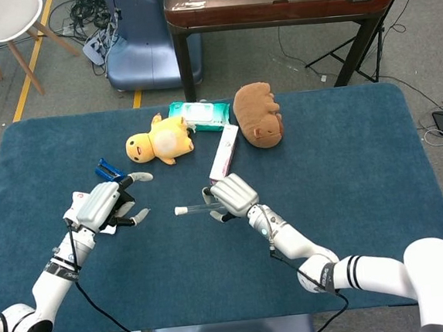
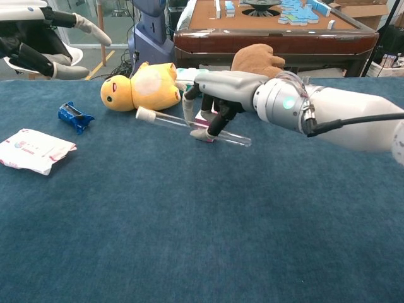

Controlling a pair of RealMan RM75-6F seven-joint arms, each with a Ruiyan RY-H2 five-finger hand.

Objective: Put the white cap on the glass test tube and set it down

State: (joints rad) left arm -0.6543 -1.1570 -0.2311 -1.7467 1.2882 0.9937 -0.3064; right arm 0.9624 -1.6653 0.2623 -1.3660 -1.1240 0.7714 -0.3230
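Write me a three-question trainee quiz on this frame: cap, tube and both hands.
1. True or false: the white cap already sits on the end of the glass test tube.
2. Which hand holds the tube? A) left hand B) right hand C) both hands
3. Fill in: the tube is held nearly ____ above the blue tablecloth.

Key:
1. True. The cap closes the tube's end that points toward the left hand.
2. B. The right hand grips the tube near its middle; the left hand holds nothing, fingers apart.
3. Level (horizontal). The chest view suggests it is not set down yet.
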